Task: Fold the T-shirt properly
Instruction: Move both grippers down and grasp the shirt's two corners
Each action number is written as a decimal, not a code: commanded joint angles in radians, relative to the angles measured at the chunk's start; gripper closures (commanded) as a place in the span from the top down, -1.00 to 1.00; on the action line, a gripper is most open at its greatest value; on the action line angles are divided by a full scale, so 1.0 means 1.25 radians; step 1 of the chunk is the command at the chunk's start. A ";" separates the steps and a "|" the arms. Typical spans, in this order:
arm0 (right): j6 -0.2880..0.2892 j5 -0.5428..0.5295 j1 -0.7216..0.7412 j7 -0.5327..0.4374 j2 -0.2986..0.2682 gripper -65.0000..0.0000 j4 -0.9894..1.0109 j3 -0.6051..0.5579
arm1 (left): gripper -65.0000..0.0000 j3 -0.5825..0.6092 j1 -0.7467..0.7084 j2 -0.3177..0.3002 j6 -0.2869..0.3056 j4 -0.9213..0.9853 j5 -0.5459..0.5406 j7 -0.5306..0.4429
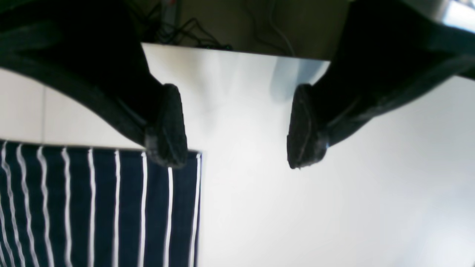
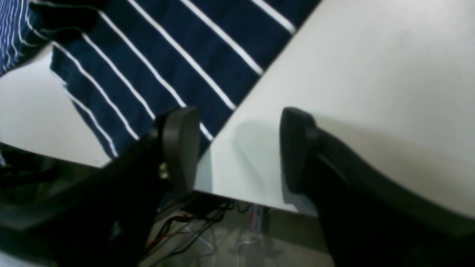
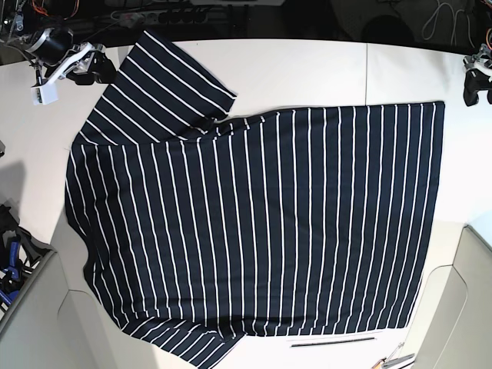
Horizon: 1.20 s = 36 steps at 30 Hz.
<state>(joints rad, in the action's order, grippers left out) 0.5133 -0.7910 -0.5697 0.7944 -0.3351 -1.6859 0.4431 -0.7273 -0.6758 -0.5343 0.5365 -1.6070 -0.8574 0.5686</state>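
The T-shirt (image 3: 261, 223), dark navy with thin white stripes, lies spread flat across the white table (image 3: 307, 69), one sleeve (image 3: 165, 81) reaching to the far left. My left gripper (image 1: 235, 128) hovers open just off the shirt's far right hem corner (image 1: 100, 207), bare table between its fingers; in the base view it is at the far right edge (image 3: 478, 81). My right gripper (image 2: 237, 148) is open beside the sleeve (image 2: 178, 55), above the table's edge, holding nothing; it appears at the far left (image 3: 96, 68) in the base view.
Cables (image 2: 193, 218) hang below the table's far edge (image 1: 237, 52). A thin dark strip (image 3: 334, 342) and small tools (image 3: 392, 357) lie near the front right. Grey panels (image 3: 461, 307) flank the front corners, with blue-handled tools (image 3: 11, 261) at the left.
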 commanded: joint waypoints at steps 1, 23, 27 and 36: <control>0.006 -0.010 -0.003 0.002 -0.006 0.06 -0.006 0.005 | 0.39 -0.009 0.007 -0.016 0.002 0.010 -0.021 -0.006; 0.015 -0.039 -0.003 0.014 0.058 0.06 -0.006 -0.009 | 0.39 0.193 0.141 -0.009 0.045 0.165 -0.042 0.037; 0.015 -0.038 -0.001 0.014 0.058 0.06 -0.006 -0.022 | 0.39 0.247 0.142 -0.009 0.063 0.165 -0.041 0.034; 0.015 -0.038 -0.001 0.007 0.058 0.06 -0.006 -0.065 | 0.24 0.252 0.144 -0.009 0.070 0.164 -0.038 0.010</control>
<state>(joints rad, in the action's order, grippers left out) 0.5323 -0.8417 -0.5663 0.7963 -0.2546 -1.6848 0.3607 -0.4152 -0.4870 -0.5346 0.6239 -1.4002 -0.9230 0.5442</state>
